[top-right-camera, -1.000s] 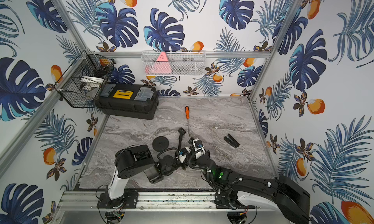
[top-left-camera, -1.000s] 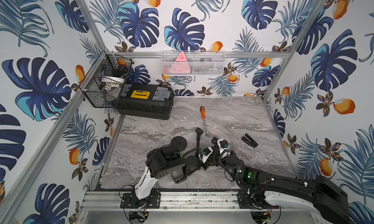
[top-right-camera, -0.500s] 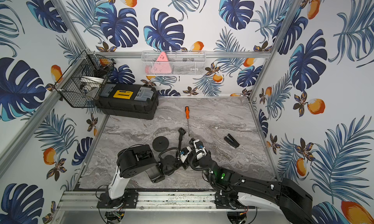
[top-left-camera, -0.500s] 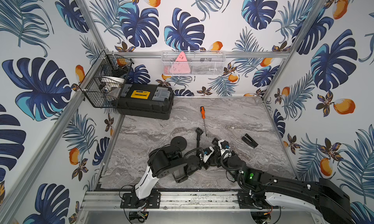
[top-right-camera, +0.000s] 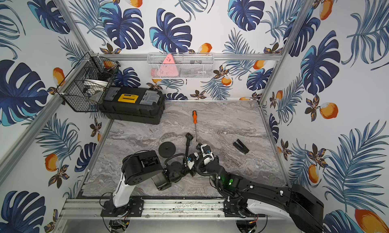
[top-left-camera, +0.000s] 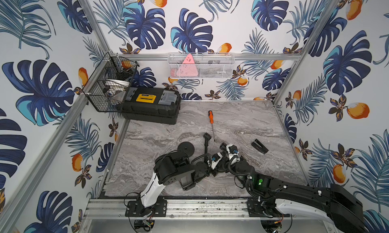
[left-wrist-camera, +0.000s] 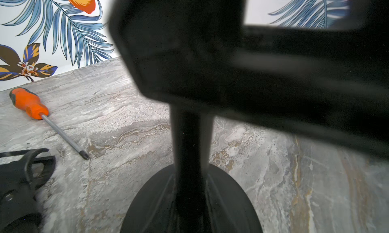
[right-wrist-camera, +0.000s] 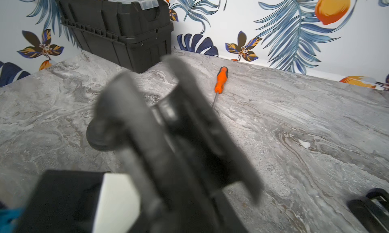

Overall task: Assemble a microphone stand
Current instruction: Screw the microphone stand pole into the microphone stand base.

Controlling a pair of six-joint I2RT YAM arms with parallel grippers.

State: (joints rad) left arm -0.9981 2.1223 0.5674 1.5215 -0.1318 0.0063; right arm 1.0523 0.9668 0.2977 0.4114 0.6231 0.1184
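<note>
Change is small: in both top views pole (top-left-camera: 205, 144), base disc (top-left-camera: 185, 148) and clip (top-left-camera: 259, 146) lie unmoved, apart, mid-frame. The 2 grippers meet just below-right of the pole: right gripper (right-wrist-camera: 150, 74) with fingers now spread and blurred, left gripper (left-wrist-camera: 190, 124) seemingly pressed shut, on what I cannot tell. Joining looks under way, on a second pole upright on its own base.

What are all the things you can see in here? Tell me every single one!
Toolbox: one, black with yellow label, table's back left.
Screwdriver: one, orange handle, middle of table.
Round bases: two, black, one flat on table at left, one under the grippers.
Stand poles: two, black, one lying beside the left base, one upright at the grippers.
Clip: one, black, right of arms.
Wire basket: one, black, left wall.
Mesh basket: one, white, back wall, holding pink triangle.
Table: one, grey marble.
Left end effector, right end effector: two, black, close together; grip unclear.
</note>
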